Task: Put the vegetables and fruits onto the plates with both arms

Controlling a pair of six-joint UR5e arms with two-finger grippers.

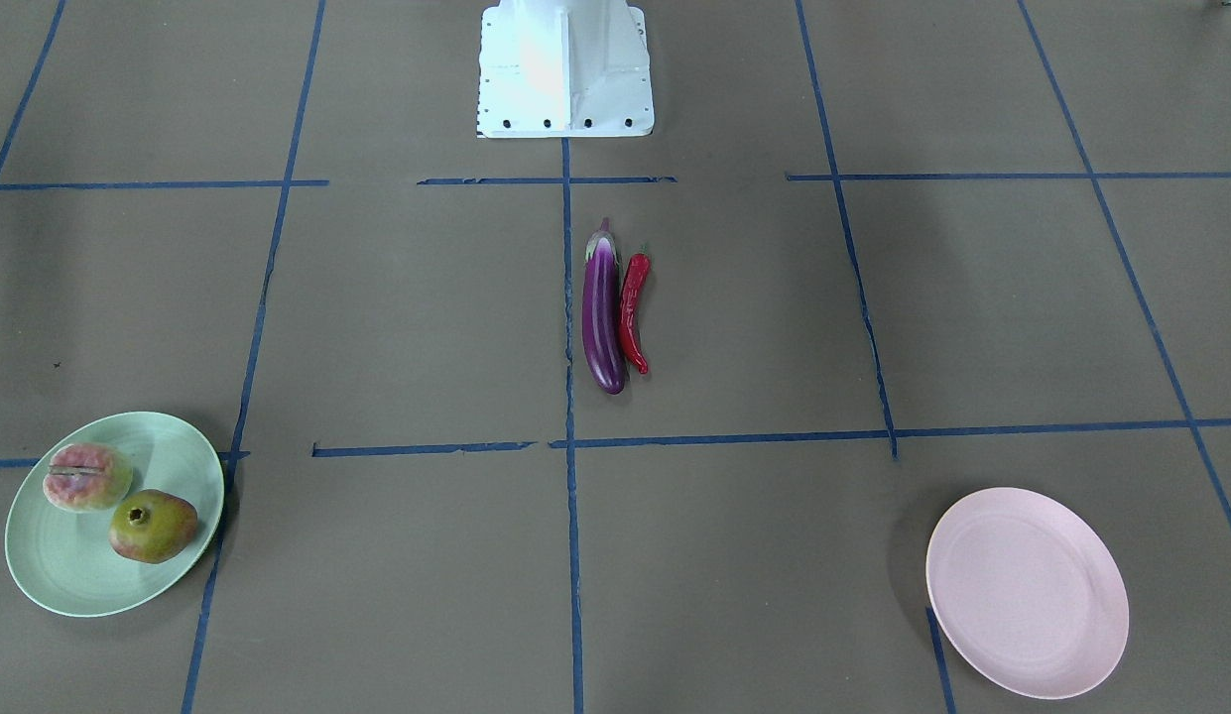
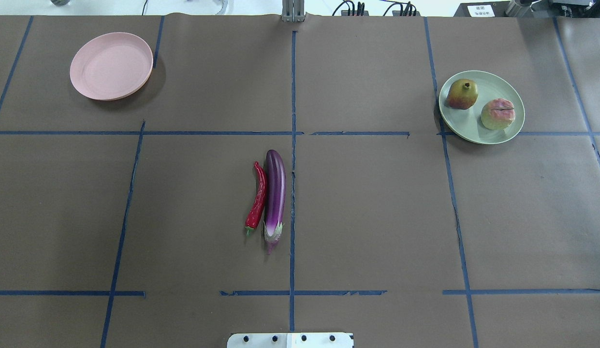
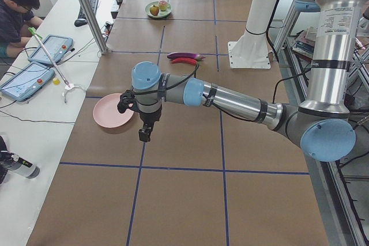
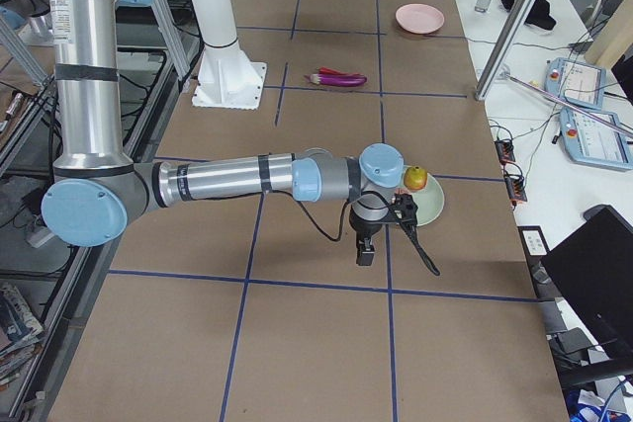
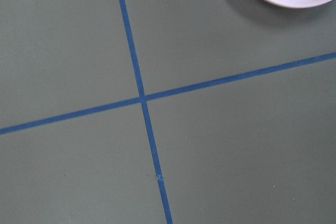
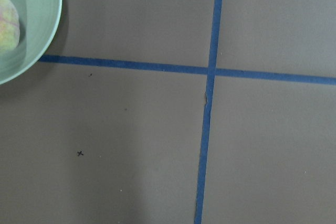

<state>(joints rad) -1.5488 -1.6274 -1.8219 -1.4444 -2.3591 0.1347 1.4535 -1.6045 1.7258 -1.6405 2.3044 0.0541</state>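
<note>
The purple eggplant (image 2: 274,193) and the red chili pepper (image 2: 257,198) lie side by side, touching, at the table's middle. The peach-like fruit (image 2: 497,114) and the pomegranate (image 2: 462,94) sit on the mint green plate (image 2: 474,123) at the far right. The pink plate (image 2: 111,65) at the far left holds nothing. My left gripper (image 3: 144,135) hangs above the table beside the pink plate (image 3: 109,113). My right gripper (image 4: 364,252) hangs beside the green plate (image 4: 432,207). I cannot tell whether either gripper is open or shut.
The white base block (image 1: 565,69) stands at the robot's edge. Blue tape lines cross the brown table cover. An operator (image 3: 14,10) sits at a side desk with tablets (image 3: 26,79). A metal post (image 3: 86,10) stands by the table's far edge.
</note>
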